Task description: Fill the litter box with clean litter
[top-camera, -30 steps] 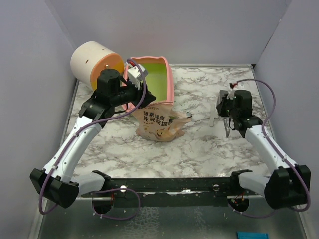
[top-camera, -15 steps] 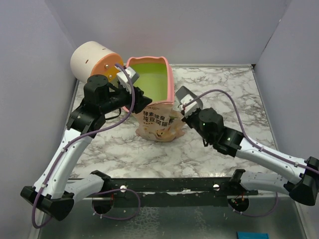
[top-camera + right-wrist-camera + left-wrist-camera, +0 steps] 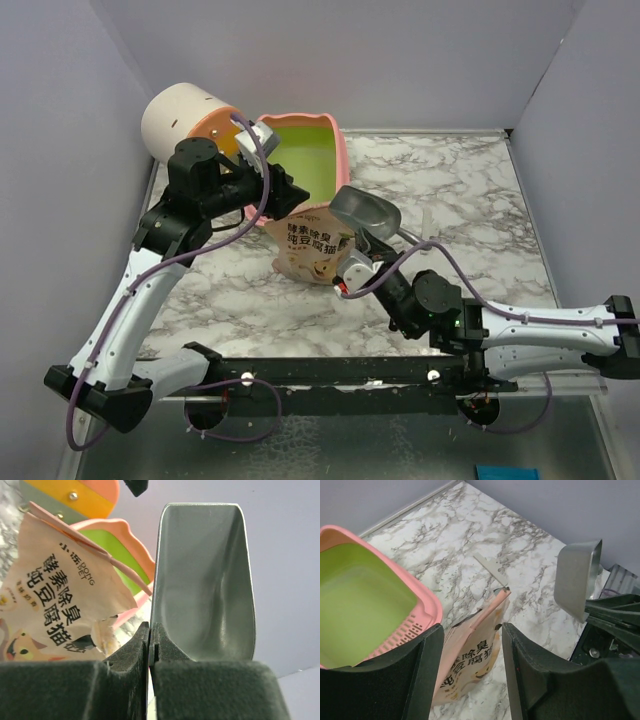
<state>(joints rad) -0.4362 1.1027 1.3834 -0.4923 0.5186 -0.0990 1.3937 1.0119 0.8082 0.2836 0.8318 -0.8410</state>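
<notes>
Grey metal scoop (image 3: 365,212), clenched empty in your right gripper (image 3: 151,645), has swung from frame right to the pouch (image 3: 312,245) at centre, so you can likely start scooping; litter box (image 3: 341,165) unfilled.

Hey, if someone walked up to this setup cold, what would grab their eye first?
The pink litter box with its bare lime-green inside stands out first, at the back of the table, just left of centre. Next comes the grey metal scoop, held up mid-table by the right gripper with its fingers shut on it. It is beside the tan printed pouch standing in front of the box.
</notes>
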